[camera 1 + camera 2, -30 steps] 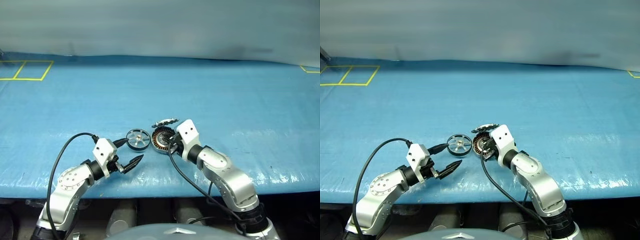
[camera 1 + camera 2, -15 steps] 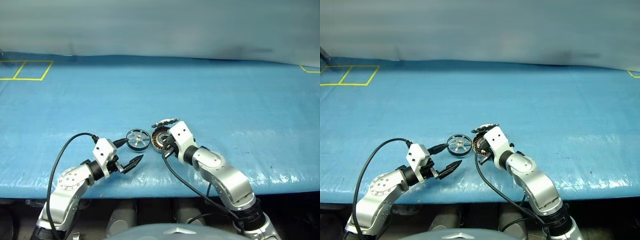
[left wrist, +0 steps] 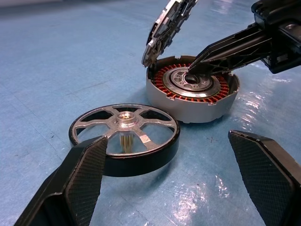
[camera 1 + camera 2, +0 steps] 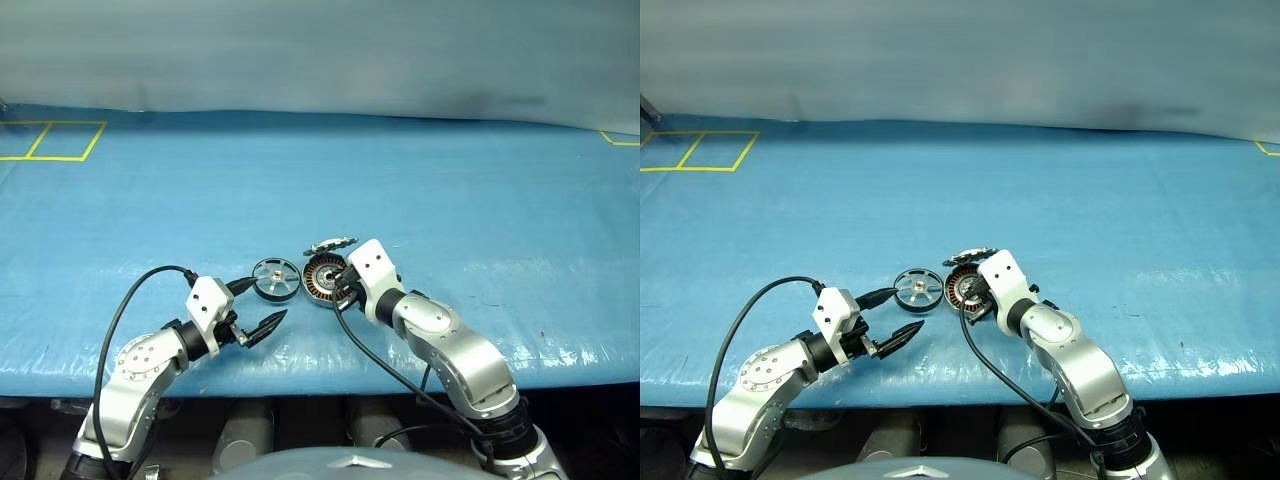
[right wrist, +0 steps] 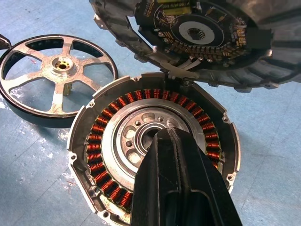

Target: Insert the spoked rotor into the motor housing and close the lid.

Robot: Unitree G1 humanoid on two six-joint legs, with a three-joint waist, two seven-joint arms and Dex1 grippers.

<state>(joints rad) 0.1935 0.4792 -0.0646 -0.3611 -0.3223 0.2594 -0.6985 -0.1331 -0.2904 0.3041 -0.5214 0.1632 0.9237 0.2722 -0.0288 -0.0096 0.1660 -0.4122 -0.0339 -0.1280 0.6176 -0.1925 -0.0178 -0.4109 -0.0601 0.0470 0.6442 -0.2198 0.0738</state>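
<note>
Little is changed over the last second: the right gripper (image 3: 194, 71) is kept at the motor housing (image 4: 325, 279), its arm seen swung briefly toward the rotor side half a second ago and now back near its first pose. The two black fingers are pressed together, nothing held, with the tip set on the grey hub. The left gripper (image 4: 258, 307) is held motionless, fingers spread wide and empty, just short of the spoked rotor (image 4: 276, 278), which lies flat on the blue table cover (image 4: 480, 210) just beside the housing. The insertion is judged not yet begun; the housing appears to be steadied.

From the right wrist, the lid (image 5: 202, 37) is seen standing open at the housing's far edge, and a circuit board is revealed on its inner face. From the left wrist, its tilt and the rotor's short shaft are shown.
</note>
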